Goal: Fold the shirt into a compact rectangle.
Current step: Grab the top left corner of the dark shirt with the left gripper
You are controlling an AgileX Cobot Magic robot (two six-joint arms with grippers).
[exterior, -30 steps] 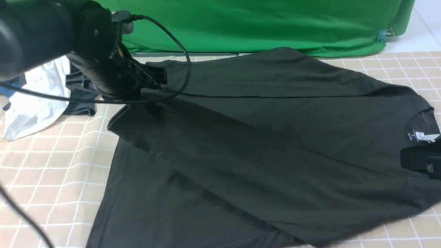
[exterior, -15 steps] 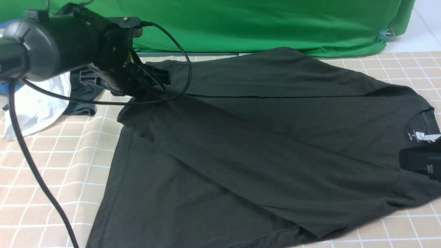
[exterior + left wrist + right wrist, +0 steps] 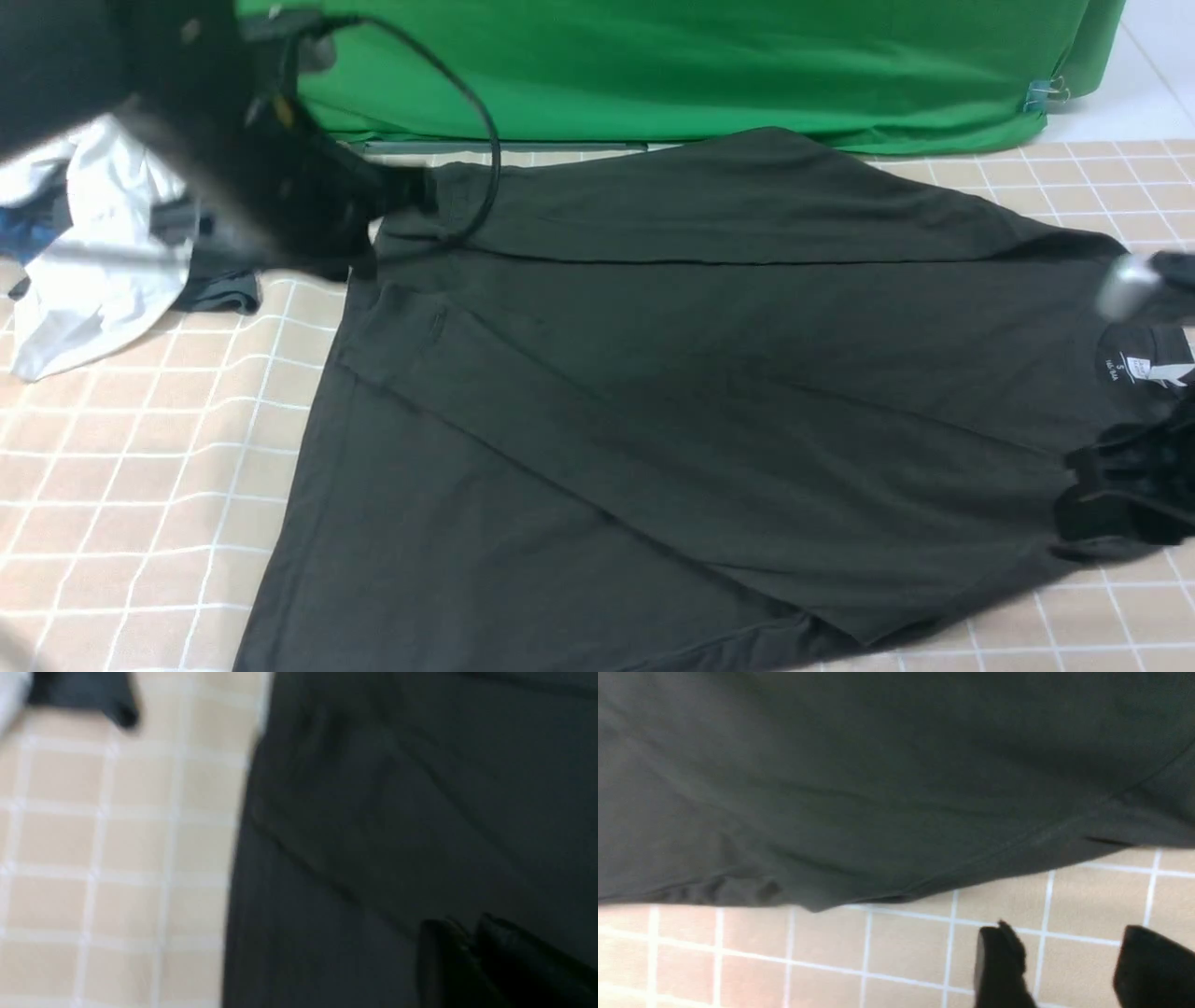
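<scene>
- The desk (image 3: pixel 140 467), covered in a tan checked cloth, carries everything; a green backdrop (image 3: pixel 700 65) hangs beyond both pincers.
- The shirt (image 3: pixel 709 392) lies spread across the desk between the two pincers. Its near side is folded over the middle in a long slanted flap.
- A second ago the flap's hem corner was held up off the desk. Now it lies flat just beside the left pincer (image 3: pixel 462 933), so the lengthwise fold looks laid. I judge a far-side fold or crosswise folds are what remain.
- The left arm (image 3: pixel 187 140) is blurred with motion. It still hovers near the white garment (image 3: pixel 84 271) heaped outside the shirt.
- The right arm has dropped from the collar toward the near shoulder edge and barely enters the front view.
- The left pincer's fingers sit together over the shirt. No cloth shows between them, though the view is blurred.
- The right pincer (image 3: pixel 1066 947) is spread apart and empty, with bare desk between its fingers and the shirt's edge just beyond.
- The neck label (image 3: pixel 1134 366) now shows uncovered just beyond the right pincer.
</scene>
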